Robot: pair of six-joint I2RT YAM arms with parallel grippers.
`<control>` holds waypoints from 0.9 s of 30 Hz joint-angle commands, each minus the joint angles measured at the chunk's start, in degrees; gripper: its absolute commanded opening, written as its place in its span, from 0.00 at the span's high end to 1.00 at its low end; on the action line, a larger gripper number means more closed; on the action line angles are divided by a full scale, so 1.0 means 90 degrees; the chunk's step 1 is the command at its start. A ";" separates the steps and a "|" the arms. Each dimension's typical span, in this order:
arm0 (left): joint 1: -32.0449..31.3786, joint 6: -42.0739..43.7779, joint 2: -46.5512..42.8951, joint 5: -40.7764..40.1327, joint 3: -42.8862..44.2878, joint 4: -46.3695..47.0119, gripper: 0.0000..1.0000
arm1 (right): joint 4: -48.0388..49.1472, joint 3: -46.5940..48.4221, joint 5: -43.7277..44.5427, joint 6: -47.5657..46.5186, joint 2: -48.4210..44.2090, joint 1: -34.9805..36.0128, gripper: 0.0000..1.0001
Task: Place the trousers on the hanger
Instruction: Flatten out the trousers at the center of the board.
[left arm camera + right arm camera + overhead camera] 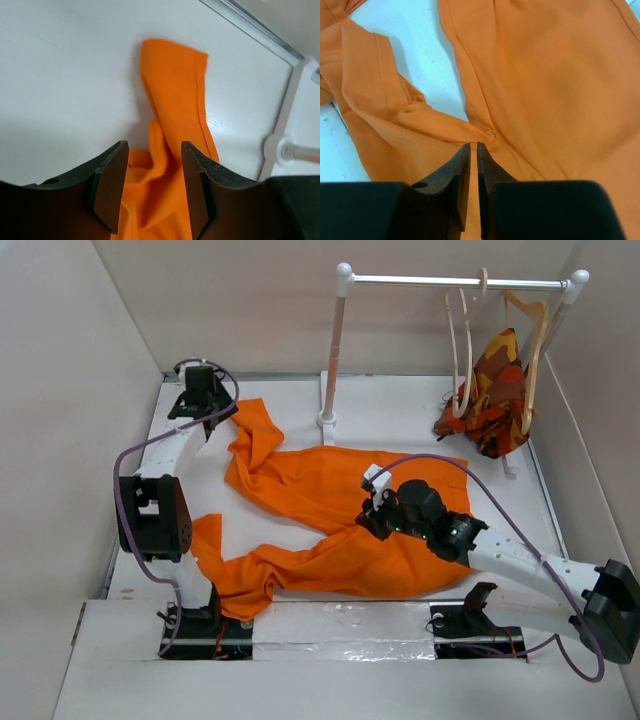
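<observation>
From above, the large plain bright-orange cloth trousers sprawl across the middle of the white table. One leg reaches toward 10 o'clock, where the left gripper sits, and the right gripper hovers above their middle. At 1 o'clock a white rail carries the thin pale cream hanger, a thicker tan wooden hanger and a patterned orange-brown garment. Left wrist: the fingers are spread, with the leg end at 12 o'clock. Right wrist: the fingers are pressed together, above a puckered trouser fold.
</observation>
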 commanded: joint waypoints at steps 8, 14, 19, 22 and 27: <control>0.0522 -0.0341 0.1831 0.0630 0.1202 0.0710 0.56 | 0.0217 0.0244 0.0229 0.0026 -0.0098 0.0298 1.00; 0.0717 -0.0527 0.2495 0.1539 0.1349 0.1550 0.50 | 0.0217 0.0293 0.0190 0.0075 0.0185 0.0357 0.56; 0.0717 -0.0722 0.2915 0.2057 0.1514 0.2038 0.47 | 0.0519 0.0322 0.0267 0.0153 0.0604 0.0426 0.45; 0.0717 -0.0917 0.3101 0.2292 0.1476 0.2350 0.45 | 0.0559 0.0274 0.0316 0.0222 0.0644 0.0426 0.45; 0.0717 -0.1181 0.3140 0.2614 0.1115 0.3142 0.40 | 0.0539 0.0167 0.0434 0.0300 0.0635 0.0426 0.45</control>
